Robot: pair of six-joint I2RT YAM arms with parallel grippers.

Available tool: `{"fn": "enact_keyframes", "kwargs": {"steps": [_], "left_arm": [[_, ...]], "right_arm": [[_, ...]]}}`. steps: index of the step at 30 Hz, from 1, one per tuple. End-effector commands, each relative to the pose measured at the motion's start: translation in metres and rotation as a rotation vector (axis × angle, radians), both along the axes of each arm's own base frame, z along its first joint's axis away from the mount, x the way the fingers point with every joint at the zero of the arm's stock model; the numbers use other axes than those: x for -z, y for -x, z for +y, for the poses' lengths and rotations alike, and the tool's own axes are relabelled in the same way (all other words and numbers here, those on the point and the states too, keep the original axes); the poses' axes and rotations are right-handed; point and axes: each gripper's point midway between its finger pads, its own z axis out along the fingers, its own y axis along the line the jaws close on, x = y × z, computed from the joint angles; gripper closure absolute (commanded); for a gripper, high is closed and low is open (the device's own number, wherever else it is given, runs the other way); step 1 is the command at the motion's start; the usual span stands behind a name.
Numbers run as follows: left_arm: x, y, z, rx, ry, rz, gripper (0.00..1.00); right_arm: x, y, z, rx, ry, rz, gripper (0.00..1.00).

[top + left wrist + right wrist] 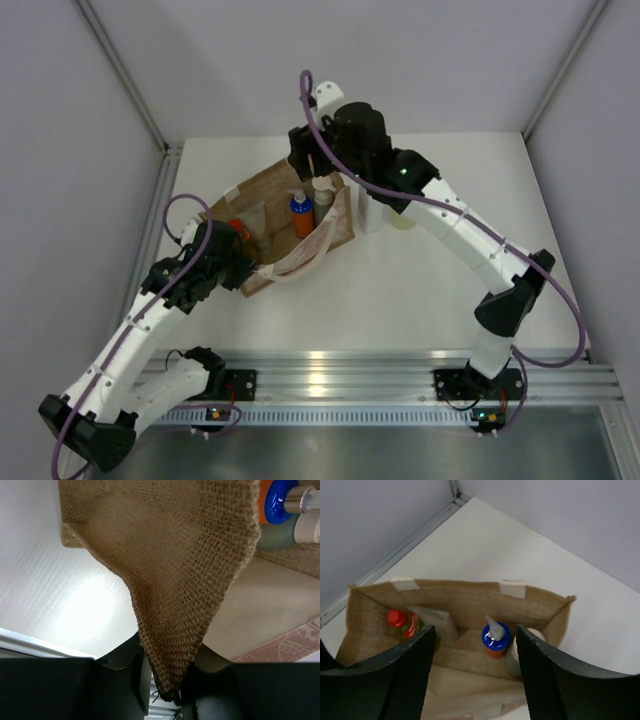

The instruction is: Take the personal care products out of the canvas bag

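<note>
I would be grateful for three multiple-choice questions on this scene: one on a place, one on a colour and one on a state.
1. Where is the blue-capped orange bottle?
A. standing inside the canvas bag
B. lying outside the bag
C. clamped in a gripper

2. What colour is the cap of the corner bottle, at the bag's opposite end?
A. green
B. red
C. black

3. How is the right gripper?
A. shut on a bottle
B. shut and empty
C. open above the bag

Answers:
1 A: in the right wrist view the bag's jute walls stand around it.
2 B: its rounded cap is bright red against the jute.
3 C: its two dark fingers stand wide apart over the bag's opening, with nothing between them.
</note>
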Motion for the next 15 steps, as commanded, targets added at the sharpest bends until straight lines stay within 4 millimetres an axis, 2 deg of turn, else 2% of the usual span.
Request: {"fn": "enact_keyframes", "kwargs": {"steps": [1, 3, 5, 6, 8, 9, 11, 15], "left_arm": [[0.001, -0.004, -0.008, 0.043, 0.014, -0.025, 0.72], [0.006, -0.003, -0.010, 0.057, 0.018, -0.015, 0.73], [0.010, 0.000, -0.010, 0.060, 0.017, -0.005, 0.72], [0.014, 0.001, -0.009, 0.060, 0.015, 0.002, 0.72], [0.015, 0.003, -0.008, 0.058, 0.015, 0.002, 0.72], [0.016, 0.003, -0.008, 0.058, 0.013, 0.003, 0.73], [0.016, 0.003, -0.007, 0.055, 0.010, 0.001, 0.72], [0.013, 0.000, -0.008, 0.064, 0.004, -0.002, 0.72]], "right_arm": [[0.046, 0.018, 0.020, -0.016, 0.129, 0.101, 0.37], [0.070, 0.019, 0.026, -0.012, 0.173, 0.144, 0.37], [0.080, 0.015, 0.025, 0.015, 0.202, 0.160, 0.37], [0.091, 0.011, 0.027, 0.021, 0.231, 0.174, 0.37], [0.098, 0.008, 0.025, 0.022, 0.276, 0.169, 0.37], [0.109, 0.004, 0.028, 0.021, 0.298, 0.182, 0.37], [0.116, 0.002, 0.029, 0.009, 0.320, 0.185, 0.36], [0.141, -0.010, 0.031, 0.013, 0.369, 0.212, 0.36]]}}
